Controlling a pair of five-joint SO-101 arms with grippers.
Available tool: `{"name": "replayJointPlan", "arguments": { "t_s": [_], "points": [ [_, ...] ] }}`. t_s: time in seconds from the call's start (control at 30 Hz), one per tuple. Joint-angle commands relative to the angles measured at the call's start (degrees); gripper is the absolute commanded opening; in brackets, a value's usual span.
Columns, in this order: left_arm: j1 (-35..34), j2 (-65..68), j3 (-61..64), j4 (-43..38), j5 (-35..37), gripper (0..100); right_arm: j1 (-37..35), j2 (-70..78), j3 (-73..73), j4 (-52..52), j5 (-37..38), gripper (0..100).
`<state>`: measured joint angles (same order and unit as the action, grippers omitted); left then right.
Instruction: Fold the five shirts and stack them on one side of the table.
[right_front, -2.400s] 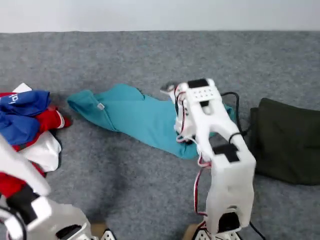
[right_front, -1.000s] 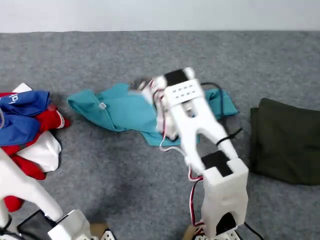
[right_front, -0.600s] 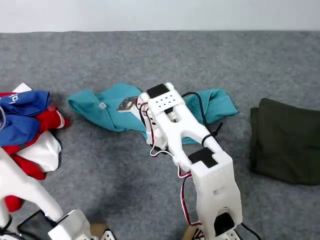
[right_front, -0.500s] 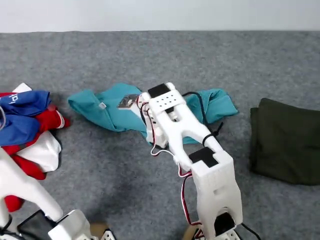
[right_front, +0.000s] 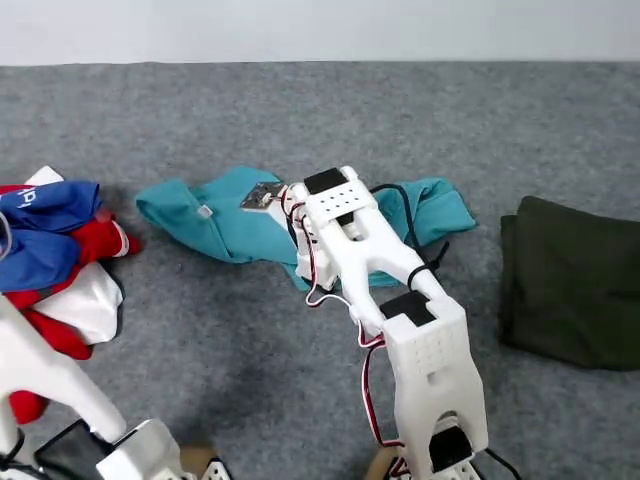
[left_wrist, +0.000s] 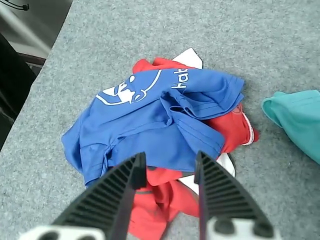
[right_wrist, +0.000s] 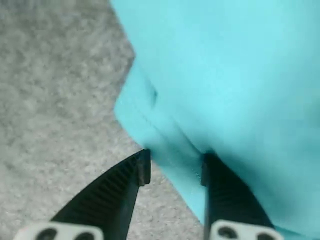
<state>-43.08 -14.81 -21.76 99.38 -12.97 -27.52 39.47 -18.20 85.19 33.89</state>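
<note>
A teal shirt (right_front: 240, 225) lies crumpled at the middle of the grey table, partly folded over itself. My right arm (right_front: 345, 215) stretches over it. My right gripper (right_wrist: 172, 165) is open and low over the shirt's folded edge (right_wrist: 150, 135), one finger on the teal cloth and the other at the carpet's border. A pile at the left edge holds a blue shirt (right_front: 45, 225), a red shirt (right_front: 100, 240) and a white shirt (right_front: 85, 300). My left gripper (left_wrist: 167, 162) hangs open above that blue shirt (left_wrist: 160, 120), holding nothing. A dark green shirt (right_front: 575, 280) lies folded at the right.
Grey carpet (right_front: 230, 350) covers the table, with bare room in front of the teal shirt and along the far side. The left arm's white body (right_front: 45, 375) stands at the near left corner. The table's edge (left_wrist: 45, 65) runs beside the pile.
The right arm swung left across the teal shirt, pulling its near right part over toward the middle; the shirt is now narrower. In the last half second it barely shifted.
</note>
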Motion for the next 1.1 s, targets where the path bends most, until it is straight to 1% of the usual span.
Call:
{"name": "replayJointPlan", "arguments": {
  "t_s": [0.0, 0.03, 0.07, 0.13, 0.27, 0.37, 0.43, 0.57, 0.73, 0.8, 0.87, 0.93, 1.07],
  "points": [
    [0.35, -1.85, -0.04, 0.18, 0.44, 17, 1.54, 2.42, -1.93, -0.75, 0.62, 4.8],
    [0.35, -1.85, -0.04, 0.18, 0.44, 17, 1.54, 2.42, -2.73, -0.75, 0.62, 1.5],
    [0.35, -1.85, -0.04, 0.18, 0.44, 17, 1.54, 2.33, -3.52, -0.57, 0.62, 0.6],
    [0.44, -1.85, -0.04, 0.18, 0.44, 17, 1.63, 1.98, -5.71, 0.66, 0.62, 1.6],
    [0.44, -1.85, -0.04, 0.18, 0.35, 17, 1.54, 1.98, -14.42, 8.31, 0.53, 0.9],
    [0.44, -1.85, -0.04, 0.09, 0.26, 17, 1.45, 1.98, -21.71, 17.01, 0.62, 0.9],
    [0.44, -1.85, -0.04, -0.26, 0.26, 17, 1.54, 1.27, -22.95, 18.07, 0.26, 0.9],
    [0.44, -1.76, -0.04, -1.49, 0.35, 17, -0.04, -5.76, -16.97, 17.98, 0.53, 0.9],
    [0.44, -1.76, -0.04, -2.29, 0.35, 17, -5.14, -14.90, -1.23, 17.80, 0.26, 0.9],
    [0.53, -1.76, 0.04, -2.20, 0.35, 17, -7.08, -16.75, 2.90, 17.54, 0.09, 1.0],
    [0.53, -1.49, 0.04, -2.20, 0.44, 17, -8.75, -16.31, 4.04, 17.63, 0.09, 1.6],
    [1.41, -1.41, 0.04, -2.20, 0.44, 17, -9.45, -15.78, 4.04, 17.80, -0.35, 5.9],
    [3.34, -1.67, 0.04, -2.02, 0.53, 17, -9.01, -17.19, 4.31, 17.98, -5.71, 23.9]
  ]
}}
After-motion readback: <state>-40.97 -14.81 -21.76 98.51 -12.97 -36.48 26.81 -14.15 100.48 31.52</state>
